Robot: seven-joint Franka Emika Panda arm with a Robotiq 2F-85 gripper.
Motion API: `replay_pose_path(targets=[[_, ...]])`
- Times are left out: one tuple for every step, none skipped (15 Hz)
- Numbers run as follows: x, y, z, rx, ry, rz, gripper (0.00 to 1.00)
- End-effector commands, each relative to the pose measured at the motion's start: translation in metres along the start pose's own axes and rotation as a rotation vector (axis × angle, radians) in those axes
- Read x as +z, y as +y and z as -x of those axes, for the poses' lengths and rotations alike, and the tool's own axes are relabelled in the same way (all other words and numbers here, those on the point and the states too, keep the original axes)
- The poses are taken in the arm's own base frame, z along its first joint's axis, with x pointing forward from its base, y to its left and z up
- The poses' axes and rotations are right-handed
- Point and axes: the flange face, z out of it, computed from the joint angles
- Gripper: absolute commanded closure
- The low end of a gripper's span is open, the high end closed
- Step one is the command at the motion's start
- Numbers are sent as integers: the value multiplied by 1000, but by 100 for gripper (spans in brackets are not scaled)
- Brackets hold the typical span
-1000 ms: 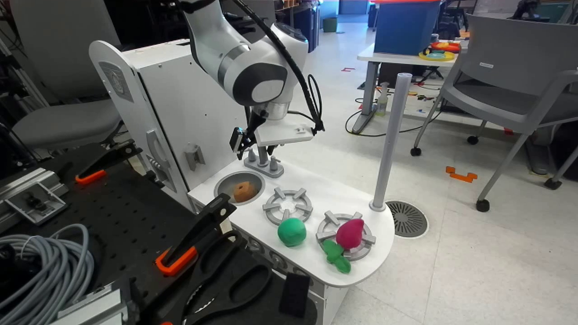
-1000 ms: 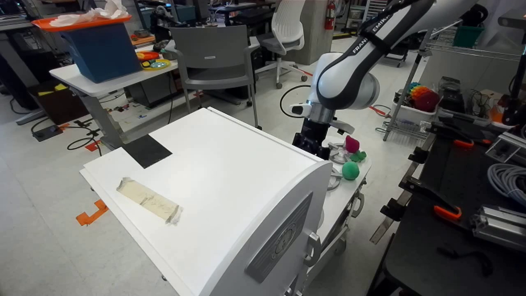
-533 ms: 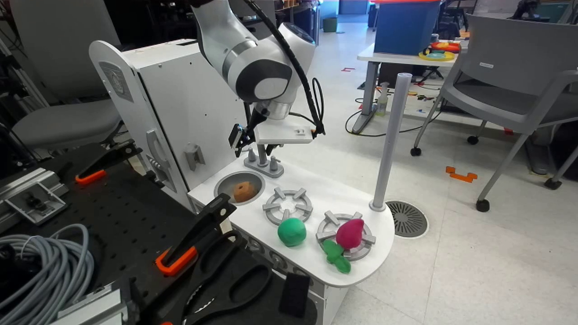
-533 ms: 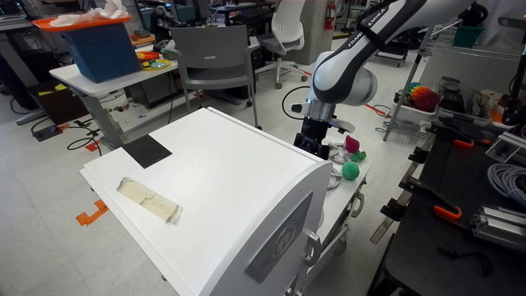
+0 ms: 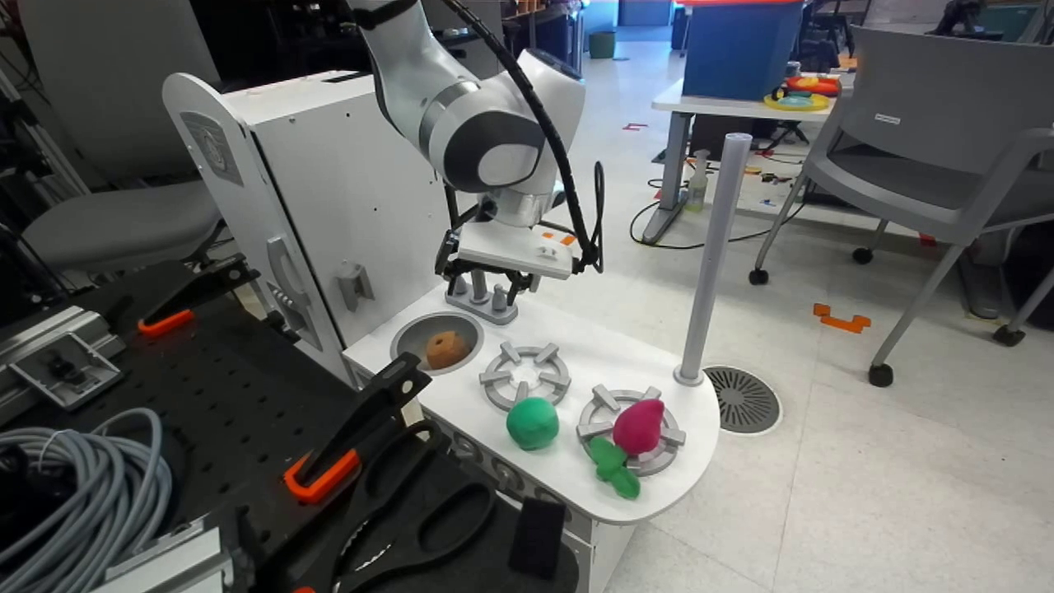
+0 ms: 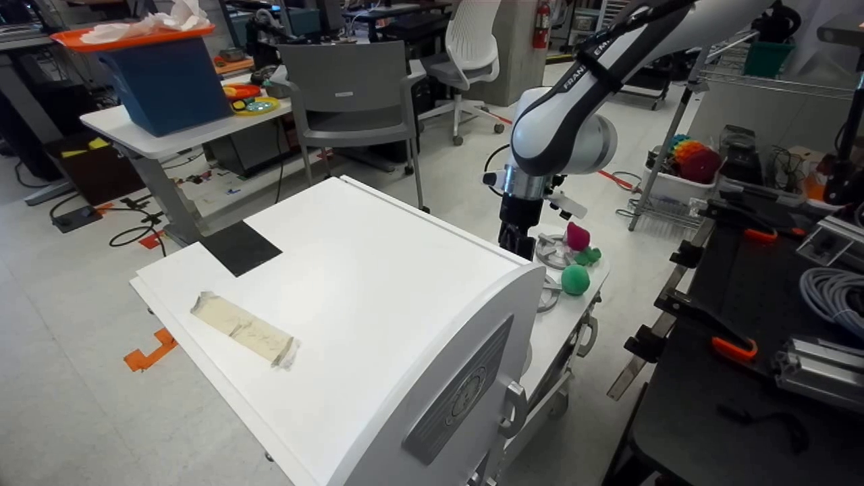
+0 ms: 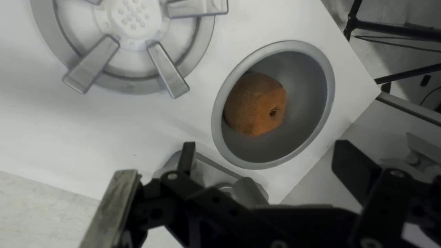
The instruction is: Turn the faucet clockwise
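Observation:
The grey toy faucet (image 5: 484, 308) stands behind the sink bowl on the white toy counter. Its base and small side knobs show in that exterior view; the upper spout is hidden by my gripper (image 5: 481, 278). In the wrist view the faucet (image 7: 249, 192) shows partly, behind the gripper's dark body. The gripper (image 7: 267, 153) is open there, its fingertips wide apart, with the faucet's column between them. The left finger is over the faucet's base; I cannot tell whether it touches. In an exterior view the gripper (image 6: 517, 241) shows behind the white cabinet, which hides the faucet.
A sink bowl (image 7: 325, 113) holds an orange toy (image 7: 256, 103). Burner grates (image 5: 524, 377) are beside it. A green ball (image 5: 532, 423), a pink toy (image 5: 638, 427) and a green toy (image 5: 613, 468) lie nearby. A tall grey pole (image 5: 715, 255) and white cabinet (image 5: 346, 181) flank the counter.
The wrist has turned a little. The arm and gripper have shifted slightly right in one exterior view, and the fingers sit on either side of the faucet. The toys have not moved.

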Motion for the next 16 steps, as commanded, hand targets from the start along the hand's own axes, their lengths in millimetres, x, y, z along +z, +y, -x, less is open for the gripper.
replay_pose_path(targets=[[-80,25,28,185,-40,85,0],[-37,18,9,99,-11,54,0],[-58,28,17,134,-16,80,0],[-74,34,23,154,-21,90,0],[-81,36,27,165,-21,93,0],[-83,35,28,169,-23,92,0],[-80,33,29,171,-26,88,0],[-77,31,29,171,-31,84,0],[-75,29,28,171,-34,82,0],[-75,28,28,170,-34,81,0],[-75,28,28,170,-35,81,0],[-75,28,28,170,-35,81,0],[-75,28,28,170,-35,81,0],[-75,28,28,170,-35,81,0],[-75,28,28,170,-35,81,0],[-75,28,28,170,-35,81,0]])
